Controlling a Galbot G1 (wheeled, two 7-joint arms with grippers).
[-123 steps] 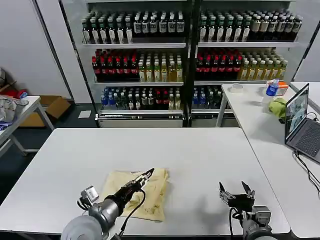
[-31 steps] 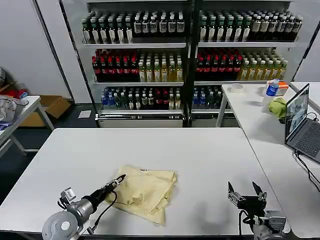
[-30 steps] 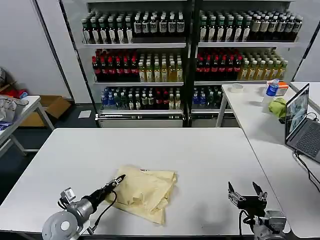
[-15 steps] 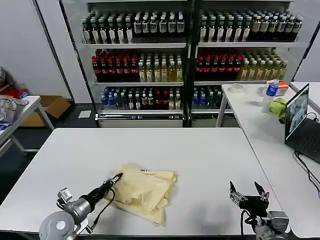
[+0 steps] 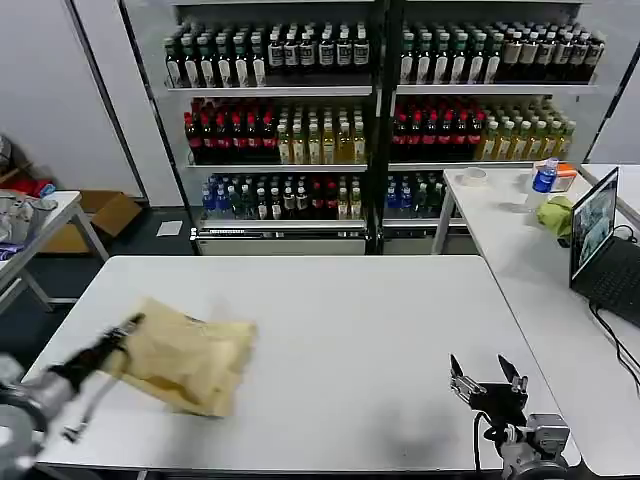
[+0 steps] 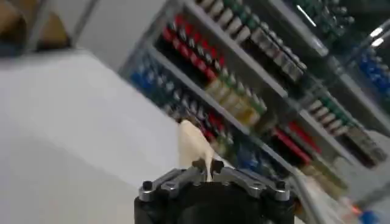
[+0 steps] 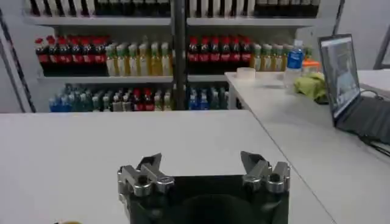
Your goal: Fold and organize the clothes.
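The clothes are one folded cream-yellow T-shirt, held up by its edge over the left side of the white table. My left gripper is shut on the shirt's left edge, near the table's left border. In the left wrist view a thin strip of the shirt stands pinched between the closed jaws of that gripper. My right gripper hangs open over the table's front right corner, nothing between its fingers; the right wrist view shows it with jaws wide apart above bare table.
A side table at the right carries a laptop, a green cloth and a bottle. Shelves of bottles stand behind. Another table with a heap of cloth is at the far left.
My left gripper has moved the folded T-shirt from the table's front middle to its left side. The right gripper has barely moved.
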